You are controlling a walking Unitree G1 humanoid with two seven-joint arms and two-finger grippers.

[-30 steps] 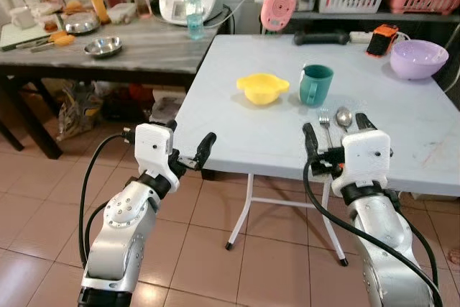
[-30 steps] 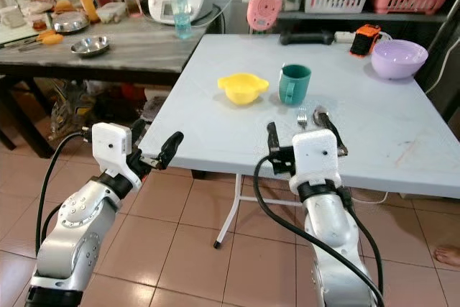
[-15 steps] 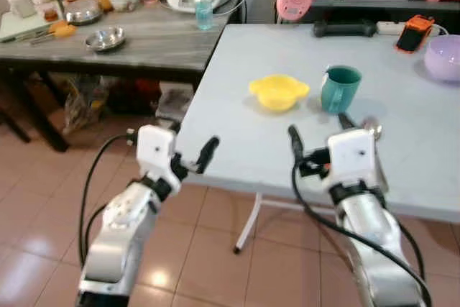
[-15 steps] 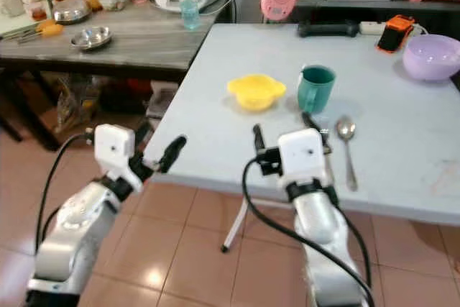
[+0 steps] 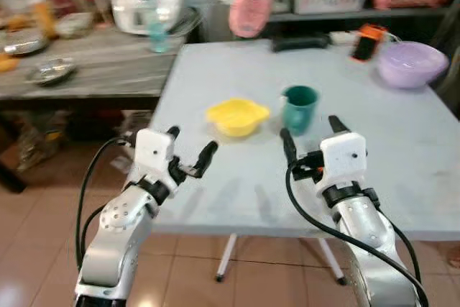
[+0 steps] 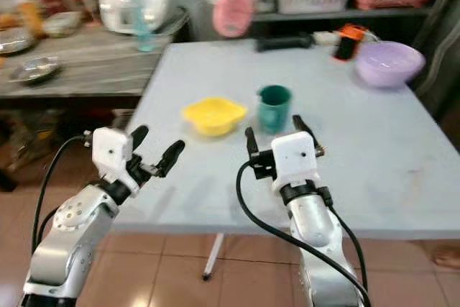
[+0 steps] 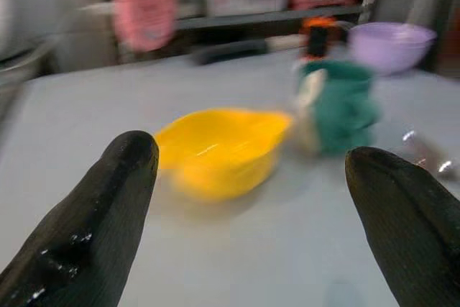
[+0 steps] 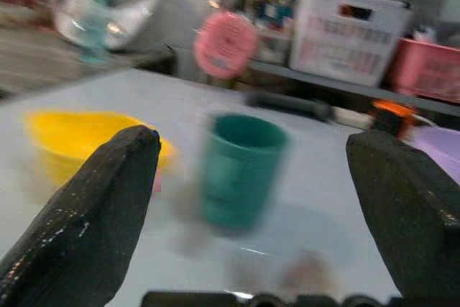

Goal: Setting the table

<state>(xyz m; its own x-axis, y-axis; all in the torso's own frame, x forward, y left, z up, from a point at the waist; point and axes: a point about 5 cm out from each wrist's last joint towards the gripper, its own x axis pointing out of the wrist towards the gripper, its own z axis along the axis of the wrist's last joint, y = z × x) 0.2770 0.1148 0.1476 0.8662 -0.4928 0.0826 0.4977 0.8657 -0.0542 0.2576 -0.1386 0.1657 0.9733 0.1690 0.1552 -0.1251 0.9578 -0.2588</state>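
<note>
While blur softens the frame, we see the pale grey table [image 5: 402, 170] spanning the centre and right. Our left end effector [image 5: 189, 152] sits at lower left over its near edge, fingers spread and empty; our right end effector [image 5: 310, 139], lower centre, is likewise spread and empty. Centre frame, the yellow bowl [image 5: 237, 116] stands just beside the green mug [image 5: 299, 108]. Upper right sits a lilac bowl [image 5: 412, 63].

both hands, left [image 5: 188, 152] and right [image 5: 310, 137], now over the table [image 5: 402, 156], nearer the yellow bowl [image 5: 237, 116]
</note>
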